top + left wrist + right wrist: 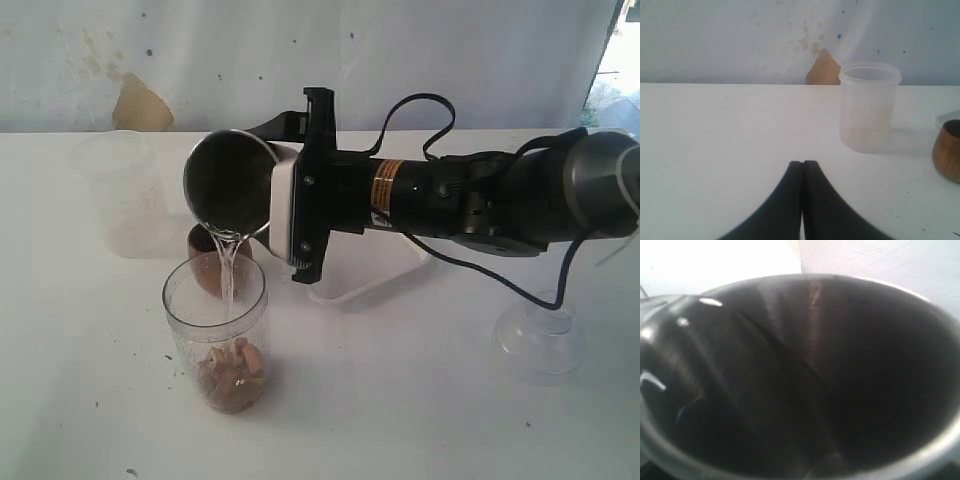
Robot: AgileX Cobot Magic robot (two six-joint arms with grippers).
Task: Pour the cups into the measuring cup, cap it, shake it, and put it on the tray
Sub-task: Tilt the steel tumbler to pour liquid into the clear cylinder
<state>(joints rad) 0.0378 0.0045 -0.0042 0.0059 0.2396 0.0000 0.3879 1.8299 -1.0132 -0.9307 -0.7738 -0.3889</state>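
Steel tumbler, clamped in the right gripper, tips over the measuring cup. A clear stream, likely water, falls onto brown bits inside. The wooden cup stands just behind, and the tray lies under the arm.

Left wrist: the left gripper is pressed together, with a beaker beyond.

Right wrist: the tumbler fills the view.
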